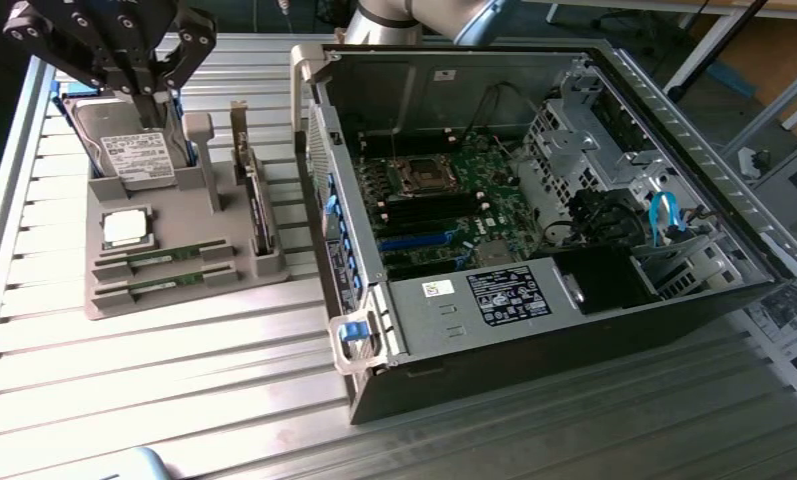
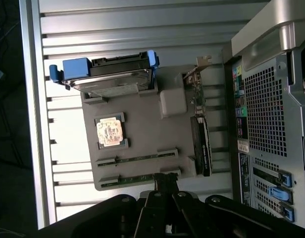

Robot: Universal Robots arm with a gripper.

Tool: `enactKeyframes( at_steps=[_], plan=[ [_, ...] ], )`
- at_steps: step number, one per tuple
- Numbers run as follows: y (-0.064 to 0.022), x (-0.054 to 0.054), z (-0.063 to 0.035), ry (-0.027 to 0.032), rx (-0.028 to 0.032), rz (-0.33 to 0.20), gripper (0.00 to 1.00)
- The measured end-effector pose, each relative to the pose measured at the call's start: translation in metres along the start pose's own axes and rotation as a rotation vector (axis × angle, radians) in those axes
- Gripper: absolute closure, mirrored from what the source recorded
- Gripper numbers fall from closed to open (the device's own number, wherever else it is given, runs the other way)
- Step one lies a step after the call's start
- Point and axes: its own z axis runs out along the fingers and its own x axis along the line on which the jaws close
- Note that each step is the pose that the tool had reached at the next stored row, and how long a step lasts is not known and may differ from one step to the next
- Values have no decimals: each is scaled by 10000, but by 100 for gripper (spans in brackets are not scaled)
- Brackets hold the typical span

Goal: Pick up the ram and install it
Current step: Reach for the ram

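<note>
We see a computer case [image 1: 532, 300] on a slatted table [image 1: 171, 380]; beside it a grey holder [image 1: 185, 225] carries a hard drive [image 1: 129, 150] and a square chip [image 1: 127, 228].

My worktop: slatted metal table [image 1: 158, 390]. Grey holder [image 1: 205, 228] sits on it at exterior view's left; open PC case [image 1: 532, 375] lies just beside, rightward.

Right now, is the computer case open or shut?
Open. The case lies on its side with its upper panel off, so the motherboard inside is in plain sight.
</note>
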Motion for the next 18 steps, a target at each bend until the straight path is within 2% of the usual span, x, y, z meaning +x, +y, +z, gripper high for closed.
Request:
enactKeyframes(
  at_steps=[7,18],
  plan=[
    [-62,3,-1,1,0,1,89],
    [-216,-2,-3,1,0,0,89]
  ],
)
